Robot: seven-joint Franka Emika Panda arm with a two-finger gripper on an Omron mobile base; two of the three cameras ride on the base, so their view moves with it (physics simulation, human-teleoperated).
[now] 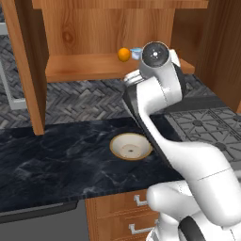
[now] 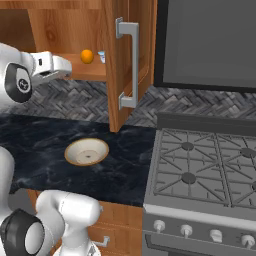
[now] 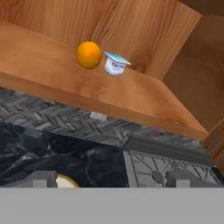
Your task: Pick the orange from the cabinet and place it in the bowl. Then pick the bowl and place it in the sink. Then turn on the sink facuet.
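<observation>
Nothing of the task is looking done yet: the orange [image 3: 89, 54] is still sitting on the shelf of the cabinet [image 1: 84, 66], and the bowl [image 1: 131, 145] is lying empty on the counter, so fetching the fruit, moving the bowl to the sink and turning on the faucet are all remaining, as far as I can judge.

Going left to right across the room: the cabinet's upright side panel is standing at the left, with the herringbone backsplash [image 1: 80, 101] running behind. The orange is resting near the back of the shelf, with a small white cup [image 3: 116, 64] sitting just beside it on its right. The gripper [image 2: 62, 67] is hanging released, fingers spread, holding nothing, and pointing toward the shelf from the left, apart from the fruit. Below, the bowl is resting on the black marble counter [image 1: 52, 155], with wooden drawers [image 1: 124, 214] underneath. Further right, the open cabinet door [image 2: 131, 60] with its silver handle is swinging out, and the gas stove [image 2: 200, 170] is sitting at the far right
</observation>
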